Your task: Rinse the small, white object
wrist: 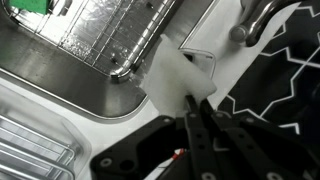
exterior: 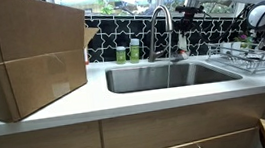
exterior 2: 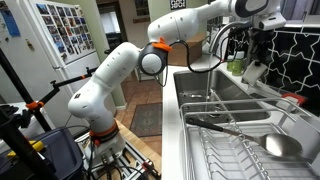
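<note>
1. Gripper (wrist: 191,102): fingers pinched together on the small, white object (wrist: 172,72), clamped at its lower edge in the wrist view.
2. The object is whitish and translucent, held in the air over the sink (wrist: 105,40) rim, close to the faucet (wrist: 256,20).
3. In an exterior view, the object (exterior 2: 255,72) hangs under the gripper at the far end of the sink, near the black tiled wall.
4. In an exterior view, the faucet (exterior: 161,26) stands behind the basin, with two green bottles (exterior: 128,52) just beside it.
5. Cardboard box (exterior: 25,56) sits on the counter, well apart from the sink.
6. Dish rack (exterior 2: 225,150) holds a large spoon (exterior 2: 281,145).
</note>
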Robot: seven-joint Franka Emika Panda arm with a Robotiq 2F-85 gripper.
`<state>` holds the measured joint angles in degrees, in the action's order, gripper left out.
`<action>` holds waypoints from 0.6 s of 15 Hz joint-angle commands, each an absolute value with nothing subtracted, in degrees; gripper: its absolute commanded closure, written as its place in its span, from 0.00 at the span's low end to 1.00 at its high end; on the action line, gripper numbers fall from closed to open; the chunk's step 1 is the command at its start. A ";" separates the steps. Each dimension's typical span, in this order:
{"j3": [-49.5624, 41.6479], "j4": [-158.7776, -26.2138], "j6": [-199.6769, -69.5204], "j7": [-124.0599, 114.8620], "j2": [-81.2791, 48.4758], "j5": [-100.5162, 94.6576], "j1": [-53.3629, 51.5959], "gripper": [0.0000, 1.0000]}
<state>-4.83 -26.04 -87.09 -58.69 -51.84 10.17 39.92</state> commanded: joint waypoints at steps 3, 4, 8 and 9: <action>-1.05 -27.31 -83.36 -54.24 -50.46 14.91 41.56 0.98; -7.22 -26.35 -87.40 -63.10 -51.66 8.72 38.70 0.98; -4.57 -27.58 -84.43 -59.53 -50.27 11.61 39.74 0.98; -5.54 -27.35 -85.70 -61.58 -50.63 10.69 39.34 0.98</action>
